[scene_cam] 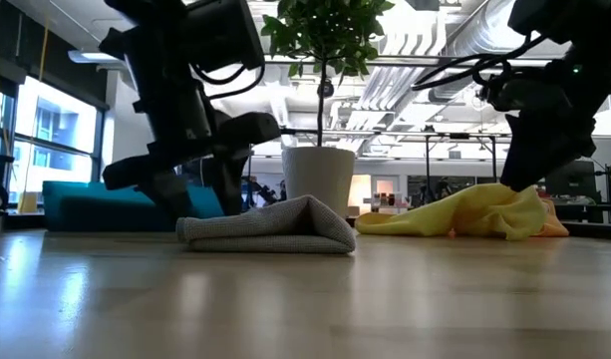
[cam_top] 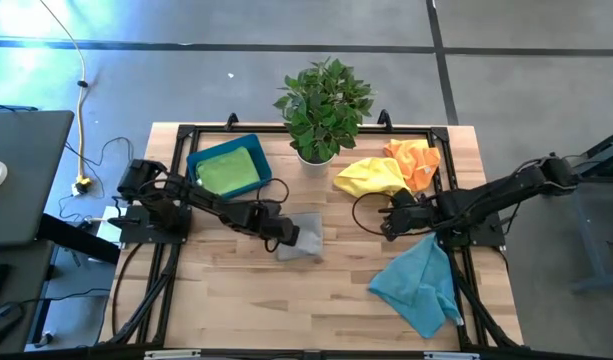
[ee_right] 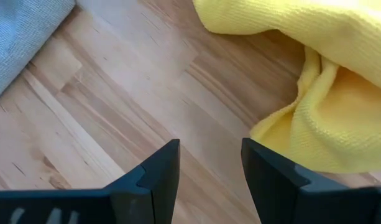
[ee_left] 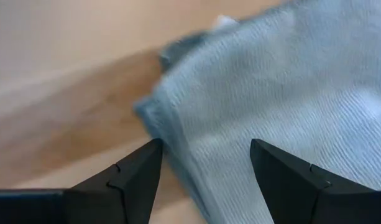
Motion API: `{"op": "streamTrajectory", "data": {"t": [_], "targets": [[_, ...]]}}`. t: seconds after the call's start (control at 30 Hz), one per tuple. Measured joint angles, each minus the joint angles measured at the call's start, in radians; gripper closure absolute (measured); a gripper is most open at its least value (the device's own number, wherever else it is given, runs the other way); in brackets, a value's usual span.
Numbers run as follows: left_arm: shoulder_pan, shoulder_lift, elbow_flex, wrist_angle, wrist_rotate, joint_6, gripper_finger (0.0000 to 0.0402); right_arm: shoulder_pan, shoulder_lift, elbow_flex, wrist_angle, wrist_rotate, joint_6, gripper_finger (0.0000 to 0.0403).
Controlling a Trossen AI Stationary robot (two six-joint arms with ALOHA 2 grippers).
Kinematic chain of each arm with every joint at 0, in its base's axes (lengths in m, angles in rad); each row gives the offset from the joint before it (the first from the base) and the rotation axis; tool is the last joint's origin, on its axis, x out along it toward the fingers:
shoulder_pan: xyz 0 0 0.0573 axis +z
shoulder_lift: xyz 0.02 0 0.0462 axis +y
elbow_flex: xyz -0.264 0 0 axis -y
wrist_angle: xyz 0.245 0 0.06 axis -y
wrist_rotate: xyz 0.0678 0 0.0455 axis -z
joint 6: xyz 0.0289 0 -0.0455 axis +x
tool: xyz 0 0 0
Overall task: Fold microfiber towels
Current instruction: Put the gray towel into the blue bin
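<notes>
A folded grey towel (cam_top: 306, 238) lies flat mid-table. My left gripper (cam_top: 278, 235) stands open at the towel's left edge (ee_left: 159, 106), pointing steeply down, with one finger over bare wood and the other over the cloth. My right gripper (ee_right: 209, 174) hangs open over bare wood just short of a crumpled yellow towel (cam_top: 371, 177), with nothing between its fingers. An orange towel (cam_top: 414, 160) lies bunched against the yellow one. A teal-blue towel (cam_top: 421, 285) lies spread at the near right. A lime green towel (cam_top: 226, 170) lies in a blue tray (cam_top: 254, 146). My left gripper comes at the grey towel's left edge (ee_left: 178, 143) from above, its fingers open on either side of that edge. I cannot tell whether the fingertips touch the cloth.
A potted plant (cam_top: 321, 105) in a white pot stands at the far middle, between the tray and the yellow towel. Black frame rails (cam_top: 286, 130) run along the table's edges. Bare wood (cam_top: 246, 300) lies toward the near edge, left of the teal-blue towel.
</notes>
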Motion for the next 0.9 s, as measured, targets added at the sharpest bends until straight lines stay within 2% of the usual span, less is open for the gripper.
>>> {"op": "streamTrajectory", "data": {"t": [0.17,0.27,0.47,0.7,0.9], "targets": [[-0.031,0.020,0.001,0.018,0.033,-0.050,0.0165,0.000,0.000,0.000,0.003,0.000,0.000,0.0238],[-0.055,0.039,0.002,0.017,-0.010,-0.098,0.0165,0.000,0.000,0.000,0.003,0.000,0.000,0.0238],[-0.065,0.052,0.001,0.038,-0.099,-0.080,0.0178,-0.006,0.000,0.000,0.004,0.004,0.001,0.0238],[-0.066,0.080,0.000,0.078,-0.197,0.035,0.0270,-0.027,0.000,0.000,0.004,0.007,0.002,0.0238],[-0.064,0.128,0.004,0.112,-0.228,0.104,0.0356,-0.036,0.000,0.000,0.004,0.007,0.006,0.0238]]}}
